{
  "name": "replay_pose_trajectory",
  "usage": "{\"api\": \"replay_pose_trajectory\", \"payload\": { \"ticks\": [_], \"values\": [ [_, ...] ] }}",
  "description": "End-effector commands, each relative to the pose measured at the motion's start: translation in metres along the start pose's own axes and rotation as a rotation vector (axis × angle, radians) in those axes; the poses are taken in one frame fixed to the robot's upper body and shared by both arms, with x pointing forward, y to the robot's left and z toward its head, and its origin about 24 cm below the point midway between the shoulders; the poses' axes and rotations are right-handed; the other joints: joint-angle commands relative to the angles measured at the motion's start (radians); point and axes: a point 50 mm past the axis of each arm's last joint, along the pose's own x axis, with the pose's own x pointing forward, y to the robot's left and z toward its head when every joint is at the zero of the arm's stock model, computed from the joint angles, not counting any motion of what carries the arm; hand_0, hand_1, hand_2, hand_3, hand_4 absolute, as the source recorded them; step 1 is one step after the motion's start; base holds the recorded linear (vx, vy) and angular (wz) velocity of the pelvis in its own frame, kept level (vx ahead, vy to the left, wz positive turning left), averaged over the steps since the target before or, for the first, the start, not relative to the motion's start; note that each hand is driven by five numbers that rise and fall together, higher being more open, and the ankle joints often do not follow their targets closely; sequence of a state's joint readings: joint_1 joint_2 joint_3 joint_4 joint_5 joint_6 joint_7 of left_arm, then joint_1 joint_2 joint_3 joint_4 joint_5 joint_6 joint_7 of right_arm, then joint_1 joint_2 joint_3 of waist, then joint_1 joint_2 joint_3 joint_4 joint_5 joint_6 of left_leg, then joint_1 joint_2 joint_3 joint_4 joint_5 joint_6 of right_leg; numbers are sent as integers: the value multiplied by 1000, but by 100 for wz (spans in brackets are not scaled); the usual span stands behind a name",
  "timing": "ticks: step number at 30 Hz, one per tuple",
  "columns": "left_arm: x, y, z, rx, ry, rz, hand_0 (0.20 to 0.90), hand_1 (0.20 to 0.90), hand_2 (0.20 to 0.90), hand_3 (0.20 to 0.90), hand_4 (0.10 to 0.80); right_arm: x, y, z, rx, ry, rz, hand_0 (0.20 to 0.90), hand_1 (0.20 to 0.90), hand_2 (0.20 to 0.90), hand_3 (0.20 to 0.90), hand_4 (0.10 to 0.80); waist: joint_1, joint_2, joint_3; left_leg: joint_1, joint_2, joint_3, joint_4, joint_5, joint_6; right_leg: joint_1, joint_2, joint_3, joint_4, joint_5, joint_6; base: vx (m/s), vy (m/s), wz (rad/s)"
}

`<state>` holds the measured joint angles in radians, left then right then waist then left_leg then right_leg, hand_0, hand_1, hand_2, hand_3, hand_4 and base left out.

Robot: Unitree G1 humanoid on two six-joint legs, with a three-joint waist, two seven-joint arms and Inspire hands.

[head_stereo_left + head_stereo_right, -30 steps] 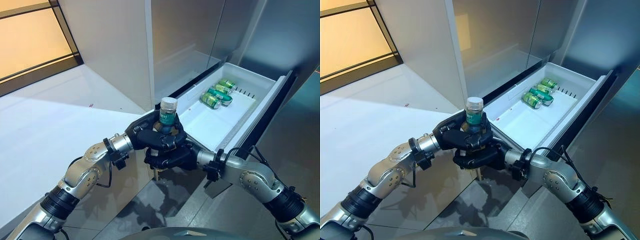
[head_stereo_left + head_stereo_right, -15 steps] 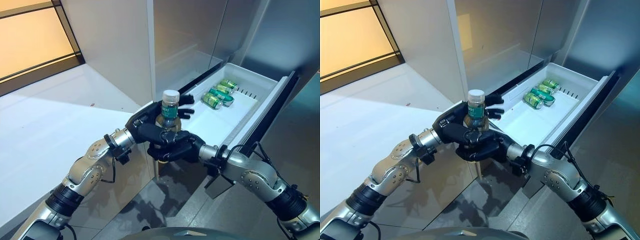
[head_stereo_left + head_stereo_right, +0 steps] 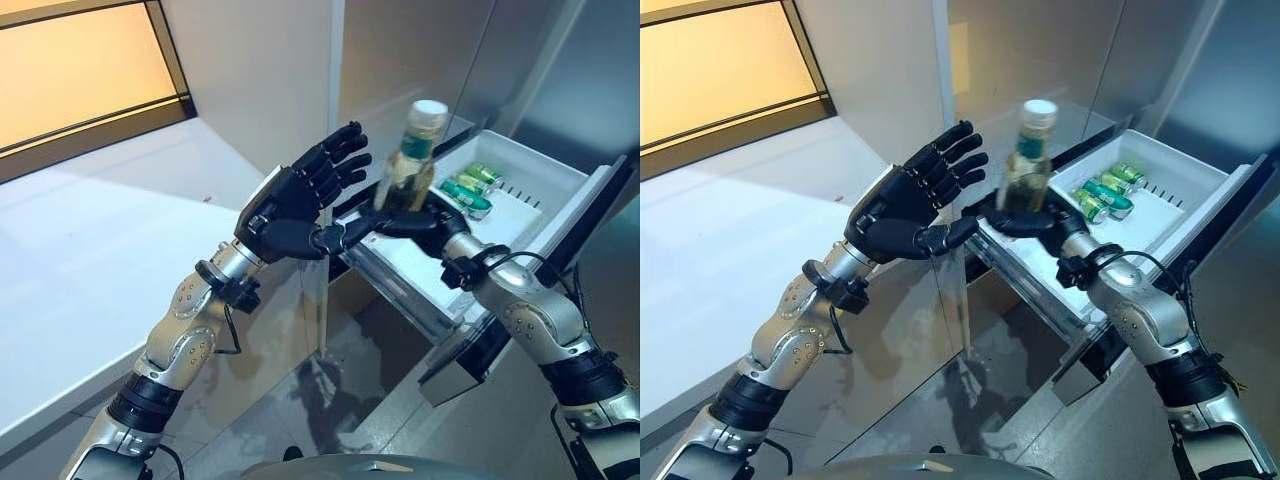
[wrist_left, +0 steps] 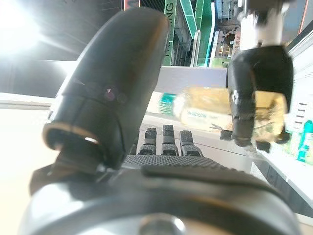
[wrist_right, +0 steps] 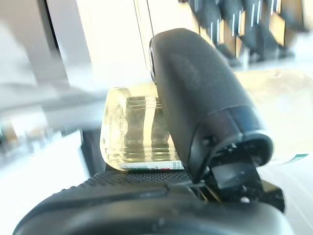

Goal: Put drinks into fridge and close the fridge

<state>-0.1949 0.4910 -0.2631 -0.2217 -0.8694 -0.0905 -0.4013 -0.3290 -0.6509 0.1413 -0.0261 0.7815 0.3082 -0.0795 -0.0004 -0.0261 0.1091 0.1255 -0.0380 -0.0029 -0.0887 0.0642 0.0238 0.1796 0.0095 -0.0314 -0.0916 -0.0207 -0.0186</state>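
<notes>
right hand [image 3: 425, 222] fingers grip bottle [image 3: 410, 165], base hidden | left hand [image 3: 290, 205] fingers spread

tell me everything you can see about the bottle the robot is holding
The bottle is clear plastic with a white cap, a green label band below the neck and pale yellowish liquid inside. It is held roughly upright, tilted slightly, in the air above the near edge of the open white fridge drawer. The right hand grips its lower body, fingers and thumb wrapped round it. The left hand is open beside it, not touching.
</notes>
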Motion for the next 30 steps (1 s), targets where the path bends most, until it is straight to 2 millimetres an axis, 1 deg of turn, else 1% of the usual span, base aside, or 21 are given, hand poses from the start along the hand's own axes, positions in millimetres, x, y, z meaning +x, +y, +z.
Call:
{"api": "replay_pose_trajectory", "payload": {
  "ticks": [1,4,6,8,10,11,13,15,16,17,18,19,20,21,23,24,26,27,28,30],
  "values": [
    [11,-10,5,-149,-83,-83,900,900,900,900,800,0,-11,119,17,-560,-93,300,300,300,200,100,2,-19,-81,13,0,-17,4,-73,3,-46,-2,-64,45,29,23,9,11,21],
    [9,-23,-25,-418,14,-119,900,900,900,900,800,2,-34,126,-65,-568,-242,300,300,300,200,100,7,-16,-77,13,4,-13,3,-73,1,-46,-7,-79,53,23,24,9,15,17],
    [3,-37,-48,-609,93,-142,900,900,900,900,800,4,-51,134,-122,-560,-324,300,300,300,200,100,12,-16,-74,13,5,-11,2,-73,0,-47,-10,-89,57,20,24,3,13,17],
    [-7,-48,-70,-764,176,-138,900,900,900,900,800,7,-65,138,-150,-539,-391,300,300,300,200,100,23,-18,-69,14,6,-11,1,-73,-2,-44,-15,-102,61,16,24,25,10,8],
    [-16,-54,-84,-863,227,-126,900,900,900,900,800,9,-75,141,-158,-521,-425,300,300,300,200,100,30,-18,-67,20,6,-13,2,-81,-5,-36,-16,-108,60,9,25,49,8,12],
    [-25,-61,-97,-946,281,-109,900,900,900,900,800,10,-83,143,-174,-502,-462,300,300,300,200,100,38,-19,-65,19,6,-14,2,-80,-6,-34,-18,-115,59,8,25,34,9,24],
    [-42,-67,-116,-1026,379,-42,900,900,900,900,800,13,-96,143,-198,-456,-518,300,300,300,200,100,55,-18,-60,16,5,-22,2,-79,-9,-32,-22,-128,58,7,24,40,2,22],
    [-57,-68,-129,-1037,443,9,900,900,900,900,800,14,-105,143,-213,-420,-550,300,300,300,200,100,66,-15,-56,12,5,-28,2,-75,-10,-32,-25,-138,57,7,25,40,3,18],
    [-71,-68,-138,-1039,497,51,900,900,900,900,800,15,-113,140,-213,-384,-575,300,300,300,200,100,77,-12,-51,9,5,-34,3,-73,-11,-32,-27,-145,57,6,26,46,5,15],
    [-77,-68,-142,-1036,523,80,900,900,900,900,800,15,-117,139,-200,-366,-581,300,300,300,200,100,81,-10,-48,7,5,-36,3,-71,-12,-31,-28,-148,57,7,26,50,2,16],
    [-89,-65,-150,-1005,574,114,900,900,900,900,800,16,-122,135,-201,-326,-600,300,300,300,200,100,88,-9,-44,5,4,-40,4,-70,-12,-32,-29,-152,58,7,26,37,-3,15],
    [-93,-64,-153,-991,592,127,900,900,900,900,800,15,-125,133,-207,-312,-610,300,300,300,200,100,91,-8,-42,4,4,-41,4,-69,-13,-32,-30,-155,58,7,26,45,-11,19],
    [-104,-62,-160,-977,641,182,900,900,900,900,800,15,-131,129,-227,-271,-635,300,300,300,200,100,97,-6,-36,-1,3,-47,4,-66,-13,-34,-31,-158,57,8,27,37,-19,17],
    [-119,-57,-168,-942,691,233,900,900,900,900,800,15,-137,122,-274,-217,-659,300,300,300,200,100,104,-5,-30,-6,2,-51,5,-63,-14,-38,-31,-162,58,9,27,36,-22,20],
    [-132,-52,-175,-918,723,283,900,900,900,900,800,15,-142,116,-307,-157,-667,300,300,300,200,100,108,-4,-22,-13,2,-57,5,-59,-14,-42,-32,-163,58,11,27,19,-22,22],
    [-141,-49,-180,-899,755,323,900,900,900,900,800,15,-146,109,-344,-102,-677,300,300,300,200,100,112,-4,-17,-17,1,-62,5,-56,-14,-46,-31,-162,58,12,27,15,-39,23],
    [-162,-38,-189,-810,818,425,900,900,900,900,800,12,-157,94,-425,26,-697,300,300,300,200,100,122,-5,4,-35,0,-74,6,-48,-13,-63,-30,-160,58,17,28,-7,-61,12],
    [-164,-37,-190,-795,824,437,900,900,900,900,800,12,-158,93,-434,43,-696,300,300,300,200,100,123,-5,7,-39,0,-76,7,-47,-12,-66,-29,-159,58,18,28,-48,-73,8],
    [-173,-28,-192,-742,846,503,900,900,900,900,800,11,-161,86,-448,101,-700,300,300,300,200,100,128,-6,26,-56,0,-84,10,-40,-11,-83,-27,-153,60,24,28,-68,-59,13],
    [-180,-15,-193,-673,861,555,900,900,900,900,800,13,-162,80,-461,151,-700,300,300,300,200,100,133,-7,58,-83,-2,-91,13,-33,-8,-108,-25,-146,61,30,26,-162,-68,14]
  ]
}}
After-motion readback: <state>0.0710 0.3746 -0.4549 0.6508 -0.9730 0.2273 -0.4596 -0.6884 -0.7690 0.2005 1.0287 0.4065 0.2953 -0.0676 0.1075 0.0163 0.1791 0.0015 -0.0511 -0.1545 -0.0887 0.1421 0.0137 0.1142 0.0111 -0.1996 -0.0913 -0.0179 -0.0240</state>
